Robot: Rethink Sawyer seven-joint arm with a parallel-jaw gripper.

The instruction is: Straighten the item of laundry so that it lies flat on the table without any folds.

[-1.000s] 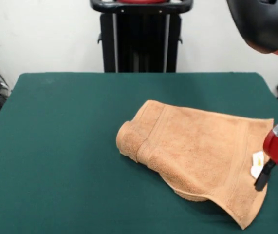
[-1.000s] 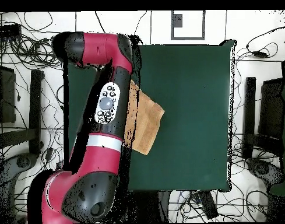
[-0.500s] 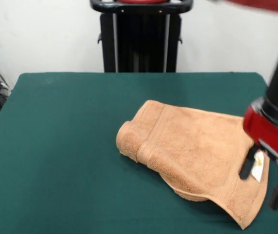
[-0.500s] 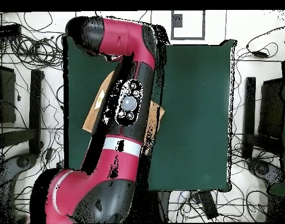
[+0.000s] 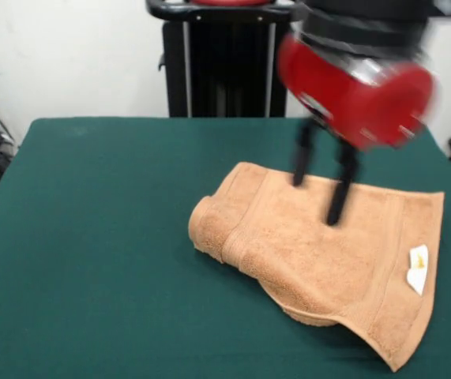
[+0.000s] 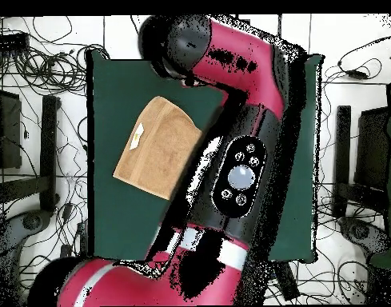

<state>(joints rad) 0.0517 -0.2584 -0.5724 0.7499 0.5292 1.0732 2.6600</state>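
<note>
jaws: gripper (image 5: 321, 183) has its two black fingers (image 5: 302, 154) spread apart, nothing between them, pointing down
jaws position: over the far middle part of the towel, in the front view; one tip at the towel's far edge, the other over the cloth a bit nearer; cannot tell if the tips touch the fabric
gripper body: red housing just above the fingers, blurred, upper right of centre in the front view
arm: red and black arm (image 6: 246, 152) covers the middle of the worktop in the overhead view, with a round button panel on it; jaws hidden under the arm there
towel: orange-tan terry towel (image 5: 320, 253), right of centre and toward the near side in the front view
towel state: not flat; left end rolled or folded over into a thick rounded edge, a lower layer bulging out along the near edge, right part lying in a single layer
towel details: woven border bands run across it near the left fold and near the right end; near right corner comes to a point close to the near edge of the worktop
label: small white label (image 5: 418, 268) at the towel's right edge, partly turned up
overhead towel: towel (image 6: 158, 148) lies with its right end under the arm, on the left part of the worktop
worktop: dark green cloth top (image 5: 91, 237), bare to the left of the towel
background: black stand (image 5: 227, 59) behind the far edge; cables (image 6: 38, 56) on the floor around the worktop
</note>
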